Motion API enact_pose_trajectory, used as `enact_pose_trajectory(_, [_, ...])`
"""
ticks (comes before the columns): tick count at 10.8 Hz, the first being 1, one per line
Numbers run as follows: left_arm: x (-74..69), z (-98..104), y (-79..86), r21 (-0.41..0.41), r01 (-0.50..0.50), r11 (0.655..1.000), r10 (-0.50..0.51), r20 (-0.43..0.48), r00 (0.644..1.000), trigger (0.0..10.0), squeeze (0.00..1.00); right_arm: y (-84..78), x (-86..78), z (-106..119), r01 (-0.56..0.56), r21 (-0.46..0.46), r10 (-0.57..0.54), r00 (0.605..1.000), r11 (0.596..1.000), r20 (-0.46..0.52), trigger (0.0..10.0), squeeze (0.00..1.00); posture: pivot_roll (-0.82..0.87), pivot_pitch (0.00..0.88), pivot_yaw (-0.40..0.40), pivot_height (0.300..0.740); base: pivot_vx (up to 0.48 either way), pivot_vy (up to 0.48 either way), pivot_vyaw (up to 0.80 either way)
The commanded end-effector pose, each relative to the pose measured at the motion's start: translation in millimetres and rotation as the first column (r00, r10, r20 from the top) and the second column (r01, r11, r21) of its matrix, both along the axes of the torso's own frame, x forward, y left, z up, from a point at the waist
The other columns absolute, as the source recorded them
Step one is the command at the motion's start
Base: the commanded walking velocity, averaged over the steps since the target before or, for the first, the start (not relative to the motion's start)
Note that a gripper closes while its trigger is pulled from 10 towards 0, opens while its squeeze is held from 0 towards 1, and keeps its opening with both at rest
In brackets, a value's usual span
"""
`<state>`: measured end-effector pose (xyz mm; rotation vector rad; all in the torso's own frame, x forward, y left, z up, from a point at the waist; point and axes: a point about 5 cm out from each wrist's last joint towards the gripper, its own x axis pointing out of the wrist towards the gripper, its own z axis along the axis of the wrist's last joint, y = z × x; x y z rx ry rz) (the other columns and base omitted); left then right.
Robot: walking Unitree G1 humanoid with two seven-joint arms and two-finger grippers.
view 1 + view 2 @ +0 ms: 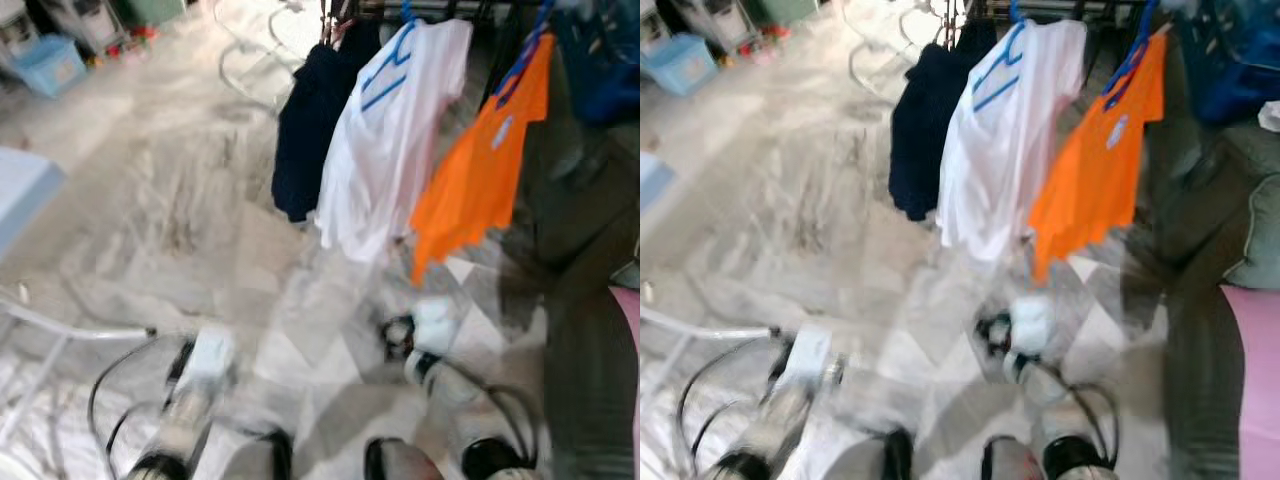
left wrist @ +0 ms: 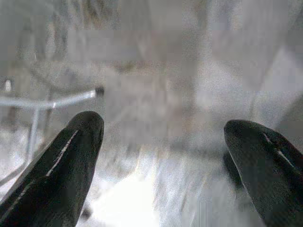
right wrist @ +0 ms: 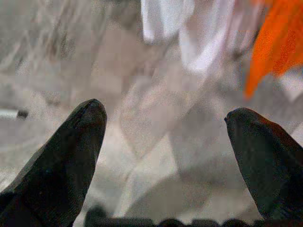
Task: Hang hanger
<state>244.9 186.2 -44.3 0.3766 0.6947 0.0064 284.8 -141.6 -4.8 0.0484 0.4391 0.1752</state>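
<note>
While the head views blur, as if the robot is walking, the stock reads thus. Rail (image 1: pixel 440 8), twelve o'clock: navy garment (image 1: pixel 318 120), white shirt (image 1: pixel 395 140) on a blue hanger (image 1: pixel 392 62), orange shirt (image 1: pixel 485 165), all hung to drape clear of the marble floor (image 1: pixel 150 180). White rack (image 1: pixel 60 335), eight o'clock. Left gripper (image 2: pixel 163 156): fingers wide apart, empty. Right gripper (image 3: pixel 165 156): fingers wide apart, empty, facing the shirts. No loose hanger can be made out; judged between steps.
</note>
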Motion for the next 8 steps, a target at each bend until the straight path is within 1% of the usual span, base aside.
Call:
enact_pose_trajectory(1, [-28.2, -19.6, 7.3, 0.05, 0.058, 0.997, -0.05, -0.144, 0.988, 10.0, 0.0, -3.1, -18.8, -23.2, 0.05, 0.051, -0.042, 0.987, 0.997, -0.153, 10.0, 0.0, -0.16, 0.11, 0.046, 0.74, 0.0, 0.0, 0.0])
enact_pose_trajectory(2, [-34.8, -23.6, 10.2, 0.062, 0.076, 0.995, -0.064, -0.181, 0.981, 10.0, 0.0, 0.1, -31.8, -35.6, 0.032, 0.057, -0.017, 0.972, 0.998, -0.232, 10.0, 0.0, -0.16, 0.096, 0.042, 0.74, 0.0, 0.0, 0.0])
enact_pose_trajectory(3, [-41.3, -27.4, 13.6, 0.046, 0.043, 0.998, -0.032, -0.219, 0.975, 10.0, 0.0, 0.8, -51.7, -51.2, 0.001, 0.043, 0.014, 0.945, 0.999, -0.327, 10.0, 0.0, -0.16, 0.094, 0.04, 0.74, 0.0, 0.0, 0.0])
enact_pose_trajectory(4, [-41.7, -28.3, 10.0, -0.001, 0.021, 1.0, -0.021, -0.22, 0.975, 10.0, 0.0, -1.9, -65.4, -60.6, -0.035, 0.02, 0.04, 0.923, 0.999, -0.384, 10.0, 0.0, -0.14, 0.095, 0.033, 0.74, 0.0, 0.0, 0.0])
enact_pose_trajectory(5, [-42.2, -28.9, 7.5, -0.019, 0.012, 1.0, -0.016, -0.22, 0.975, 10.0, 0.0, -7.8, -73.4, -65.8, -0.01, 0.005, 0.011, 0.909, 1.0, -0.417, 10.0, 0.0, -0.12, 0.093, 0.032, 0.74, 0.0, 0.0, 0.0])
enact_pose_trajectory(6, [-43.0, -29.5, 6.6, -0.031, -0.004, 1.0, -0.002, -0.219, 0.976, 10.0, 0.0, -16.9, -76.3, -67.6, 0.032, -0.015, -0.035, 0.901, 0.999, -0.432, 10.0, 0.0, -0.13, 0.093, 0.04, 0.74, 0.0, 0.247, 0.0])
enact_pose_trajectory(7, [-44.8, -30.2, 5.9, 0.01, 0.081, 0.997, -0.077, -0.223, 0.972, 10.0, 0.0, -24.5, -80.6, -69.4, 0.013, -0.034, -0.027, 0.896, 0.999, -0.444, 10.0, 0.0, -0.14, 0.101, 0.048, 0.74, 0.0, 0.368, 0.0])
enact_pose_trajectory(8, [-47.6, -31.8, 5.3, 0.02, 0.113, 0.993, -0.105, -0.238, 0.966, 10.0, 0.0, -25.9, -84.4, -71.3, 0.02, -0.025, -0.03, 0.889, 0.999, -0.456, 10.0, 0.0, -0.14, 0.105, 0.052, 0.74, 0.0, 0.375, 0.0])
